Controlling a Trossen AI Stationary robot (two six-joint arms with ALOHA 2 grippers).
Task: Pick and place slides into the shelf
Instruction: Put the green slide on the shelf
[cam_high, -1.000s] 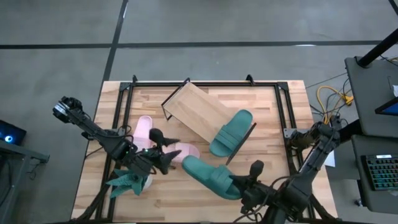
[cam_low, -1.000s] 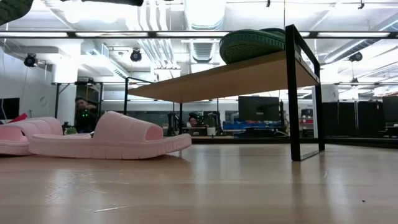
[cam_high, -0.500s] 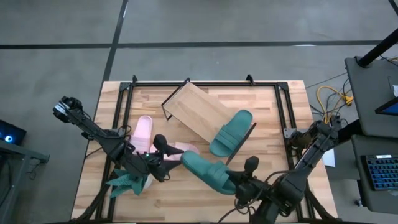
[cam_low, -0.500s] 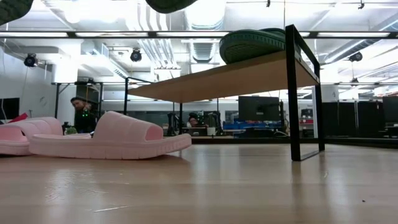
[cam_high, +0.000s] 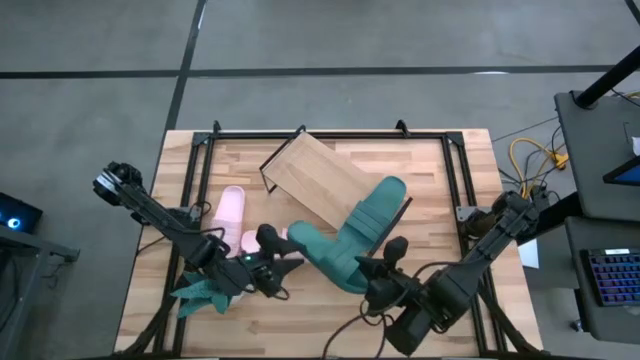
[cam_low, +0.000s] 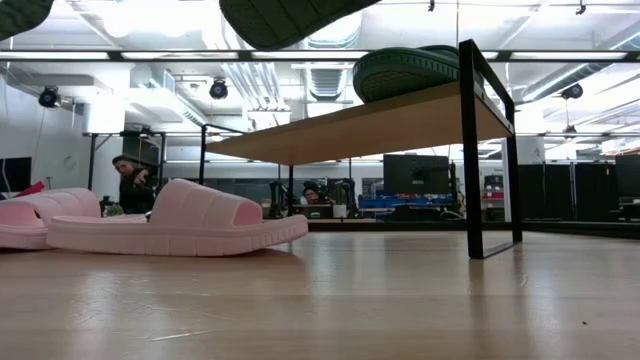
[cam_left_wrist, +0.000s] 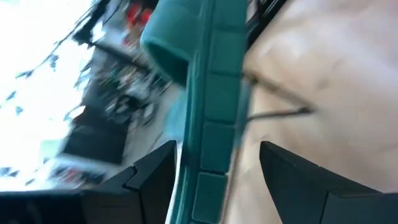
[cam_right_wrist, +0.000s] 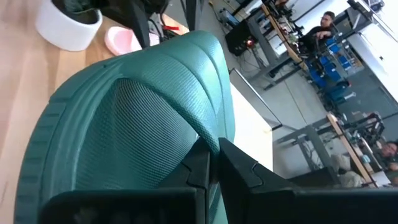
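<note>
A dark green slide (cam_high: 322, 254) hangs in my right gripper (cam_high: 378, 268), which is shut on it, just near of the shelf (cam_high: 318, 180). In the low view its sole (cam_low: 290, 15) shows high above the table. The second green slide (cam_high: 372, 212) lies on the shelf board, partly over its near-right end. Two pale pink slides (cam_high: 232, 208) (cam_low: 180, 228) rest flat on the tabletop left of the shelf. My left gripper (cam_high: 278, 262) is open at the held slide's heel end, and its wrist view shows the ribbed sole (cam_left_wrist: 214, 124) ahead of its fingers. My right gripper pinches the green slide's wide strap at its edge (cam_right_wrist: 208, 134) between the two fingers, which come level from the table's right-near side. The slide is lifted clear of the table and tilted. My left gripper: I cannot tell whether it touches the slide's heel end.
A green leafy toy plant in a white pot (cam_high: 205, 290) stands near the left-near corner, beside my left arm. Black metal rails (cam_high: 195, 180) run along the table's left, far and right sides. People and desks show in the room beyond (cam_right_wrist: 323, 25).
My right gripper has carried the green slide toward the table's left and far edge, toward the shelf; the slide has come into the top of the low view. My left gripper has moved a little toward the right and near edge, staying by the slide's heel.
</note>
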